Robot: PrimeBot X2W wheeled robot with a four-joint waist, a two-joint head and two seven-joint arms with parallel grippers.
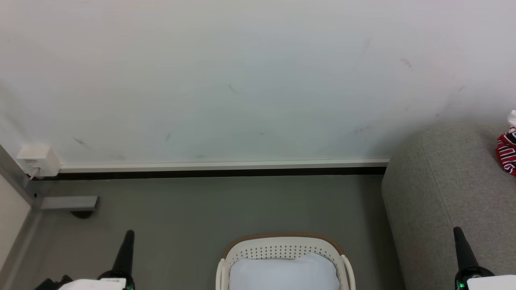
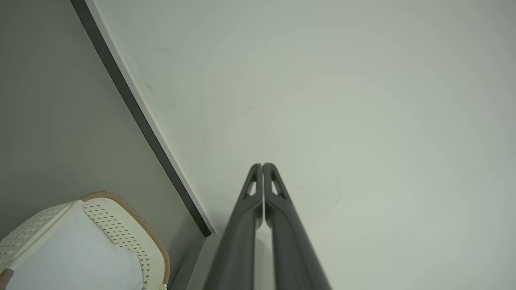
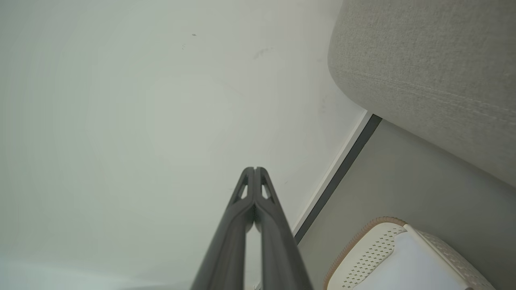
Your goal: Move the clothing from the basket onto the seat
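The cream basket (image 1: 282,246) with a brown rim stands on the floor at the bottom centre of the head view, and a plain white cloth (image 1: 284,274) lies inside it. The basket (image 2: 121,225) (image 3: 375,245) also shows in a corner of each wrist view. A red garment with white stripes (image 1: 507,155) lies on the grey sofa (image 1: 447,193) at the right edge. My left gripper (image 1: 128,235) (image 2: 262,166) is shut and empty at lower left. My right gripper (image 1: 457,231) (image 3: 254,169) is shut and empty at lower right, in front of the sofa (image 3: 435,80).
A white wall (image 1: 242,80) with a pale baseboard (image 1: 221,165) runs behind the grey floor (image 1: 201,205). A white socket box (image 1: 38,159) with a cable and a grey metal bracket (image 1: 68,202) sit at the far left. A bit of white cloth (image 1: 512,118) lies above the red garment.
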